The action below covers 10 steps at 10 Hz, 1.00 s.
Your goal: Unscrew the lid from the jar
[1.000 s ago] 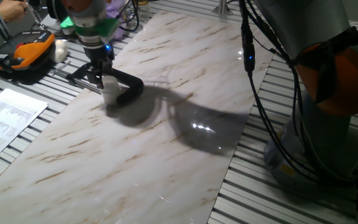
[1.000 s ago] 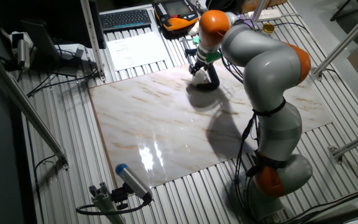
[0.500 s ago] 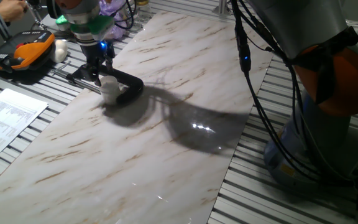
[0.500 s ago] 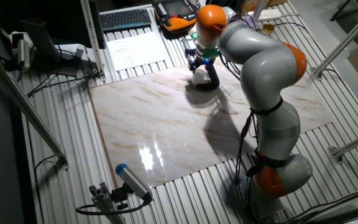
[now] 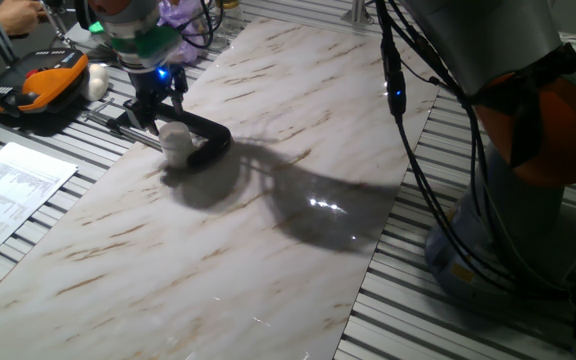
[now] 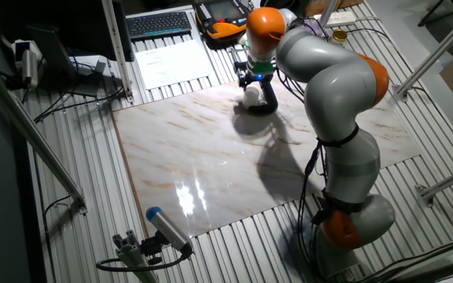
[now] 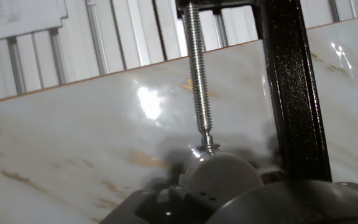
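Change since the earlier frames: the gripper (image 5: 158,100) is found slightly higher and further toward the desk's far-left corner than a second ago; the jar (image 5: 175,141) is unmoved.

Gripper: seen just above the jar in both fixed views (image 6: 252,79). The fingers are spread, and nothing is seen held.

Jar: small, white, upright near the far-left corner of the desk (image 5: 268,200), enclosed by a black clamp (image 5: 203,140). In the hand view the clamp's threaded screw (image 7: 197,81) is seen pressing on the jar's rounded side (image 7: 222,174), with the black clamp bar (image 7: 291,99) alongside. Also visible in the other fixed view (image 6: 252,95).

Lid: not told apart from the jar in any view.

Edges and room: the jar is set near the desk's left edge and far corner. The broad marble area toward the near edge and the right side is shown bare apart from the arm's shadow and light glare. The arm (image 6: 329,86) reaches over from the right side.

Surface: marble-patterned slab, glossy, laid on a ribbed metal bench (image 5: 488,320).

Surroundings: printed paper (image 5: 13,190) left of the desk; an orange-and-black handheld unit (image 5: 38,85) beyond it, with a white rounded lump (image 5: 96,80) beside it; a keyboard (image 6: 160,23) in the other fixed view; cables along the arm.
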Available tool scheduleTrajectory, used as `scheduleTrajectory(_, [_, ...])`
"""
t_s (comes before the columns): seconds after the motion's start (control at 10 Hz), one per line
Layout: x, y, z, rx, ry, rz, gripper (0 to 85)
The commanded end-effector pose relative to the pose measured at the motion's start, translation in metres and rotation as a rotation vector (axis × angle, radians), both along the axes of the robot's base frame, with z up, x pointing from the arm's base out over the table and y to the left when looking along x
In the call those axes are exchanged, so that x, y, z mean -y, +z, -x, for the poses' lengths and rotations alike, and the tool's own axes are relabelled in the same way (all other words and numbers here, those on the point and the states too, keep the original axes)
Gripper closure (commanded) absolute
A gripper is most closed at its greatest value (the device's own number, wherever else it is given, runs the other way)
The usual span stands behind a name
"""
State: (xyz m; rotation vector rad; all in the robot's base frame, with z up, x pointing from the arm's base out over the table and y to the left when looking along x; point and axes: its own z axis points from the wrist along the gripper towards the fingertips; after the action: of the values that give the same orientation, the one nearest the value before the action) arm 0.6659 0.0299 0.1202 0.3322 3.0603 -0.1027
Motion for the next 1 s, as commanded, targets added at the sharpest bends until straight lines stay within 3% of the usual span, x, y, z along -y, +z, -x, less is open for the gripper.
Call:
scheduleTrajectory(0.0, [0.0007,0.0001,0.0008,0.008,-1.713,-0.008,34.0])
scheduleTrajectory(0.2, [0.0015,-0.0016,0.0025,0.016,-1.754,-0.012,34.0])
scheduleTrajectory(0.4, [0.0022,-0.0001,0.0033,0.006,-1.792,0.003,34.0])
scheduleTrajectory(0.5, [0.0025,0.0004,0.0037,0.005,-1.839,0.007,17.0])
scheduleTrajectory(0.8, [0.0033,-0.0004,0.0077,0.031,-1.984,-0.034,17.0])
scheduleTrajectory(0.9, [0.0039,-0.0008,0.0081,0.026,-2.024,-0.036,17.0])
